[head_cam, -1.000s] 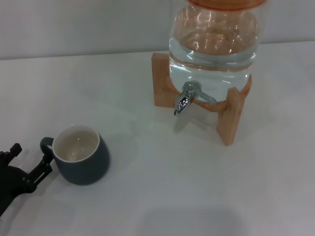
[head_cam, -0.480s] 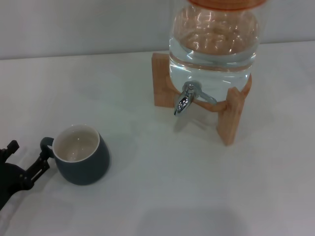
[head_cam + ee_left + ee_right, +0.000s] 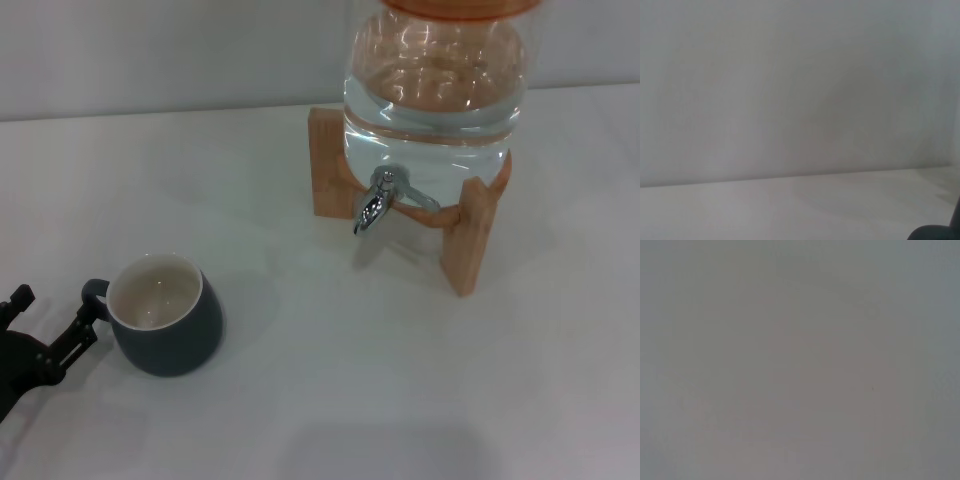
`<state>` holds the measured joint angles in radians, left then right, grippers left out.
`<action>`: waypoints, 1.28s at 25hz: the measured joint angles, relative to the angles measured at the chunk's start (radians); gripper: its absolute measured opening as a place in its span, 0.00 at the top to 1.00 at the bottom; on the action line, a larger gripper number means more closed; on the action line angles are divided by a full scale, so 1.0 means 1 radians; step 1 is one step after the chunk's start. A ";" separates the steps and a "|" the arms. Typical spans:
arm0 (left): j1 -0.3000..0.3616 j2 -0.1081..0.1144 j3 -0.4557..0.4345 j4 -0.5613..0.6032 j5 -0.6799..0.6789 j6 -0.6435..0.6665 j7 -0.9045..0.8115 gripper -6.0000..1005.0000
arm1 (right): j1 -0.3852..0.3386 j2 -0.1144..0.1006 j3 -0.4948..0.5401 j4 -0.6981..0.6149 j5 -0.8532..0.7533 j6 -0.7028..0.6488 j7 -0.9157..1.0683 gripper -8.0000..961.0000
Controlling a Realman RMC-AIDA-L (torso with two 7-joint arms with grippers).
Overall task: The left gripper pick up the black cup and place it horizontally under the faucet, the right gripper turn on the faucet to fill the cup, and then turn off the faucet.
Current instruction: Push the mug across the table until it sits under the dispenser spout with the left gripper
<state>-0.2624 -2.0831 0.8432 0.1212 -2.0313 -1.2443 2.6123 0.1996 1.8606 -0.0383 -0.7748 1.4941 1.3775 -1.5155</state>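
— What surface are you working over?

— You have a flat white tabletop (image 3: 300, 400), matte, with soft shadows and no hard glare.

— What bounds it at the back?

— A plain pale grey wall (image 3: 150, 50) meets the table's far edge along a straight line. In the left wrist view you see the same kind of bare wall above a white surface. The right wrist view gives you only uniform grey.
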 joint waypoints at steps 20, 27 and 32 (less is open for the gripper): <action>-0.041 -0.001 0.000 0.001 -0.011 0.025 0.003 0.17 | 0.005 -0.001 0.000 0.000 0.000 -0.006 -0.002 0.12; -0.042 -0.002 0.007 -0.003 -0.007 0.020 0.002 0.18 | 0.008 -0.004 0.000 0.000 0.000 -0.007 -0.001 0.12; -0.042 -0.002 0.007 -0.003 -0.005 0.022 0.004 0.27 | 0.007 -0.005 0.000 0.000 0.000 -0.008 -0.001 0.12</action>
<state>-0.3041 -2.0848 0.8501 0.1179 -2.0363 -1.2226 2.6163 0.2070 1.8561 -0.0384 -0.7746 1.4940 1.3698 -1.5166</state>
